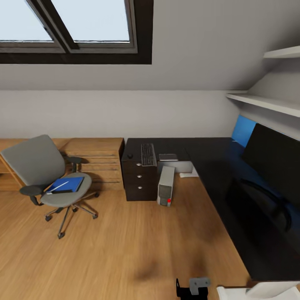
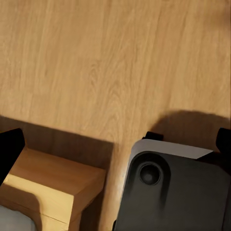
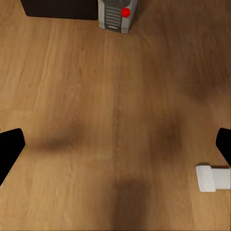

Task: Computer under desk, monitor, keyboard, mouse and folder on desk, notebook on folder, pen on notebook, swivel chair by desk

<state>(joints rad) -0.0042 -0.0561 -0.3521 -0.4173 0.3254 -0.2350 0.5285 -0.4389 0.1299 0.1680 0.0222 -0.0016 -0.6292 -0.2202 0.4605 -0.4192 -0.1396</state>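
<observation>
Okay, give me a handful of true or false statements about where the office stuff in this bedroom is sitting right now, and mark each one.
1. The blue folder lies on the swivel chair seat. True.
2. The keyboard is on the floor. False: it lies on the black desk.
3. The computer stands on the floor by the drawer block. True.
4. The mouse sits on the chair. False: it is on the desk, beside the keyboard.
5. The pen lies on the desk. False: it rests on the folder.

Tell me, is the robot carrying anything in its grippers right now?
No, nothing is held. In the right wrist view the dark fingertips sit far apart at the picture's edges with only bare wood floor between them.
</observation>
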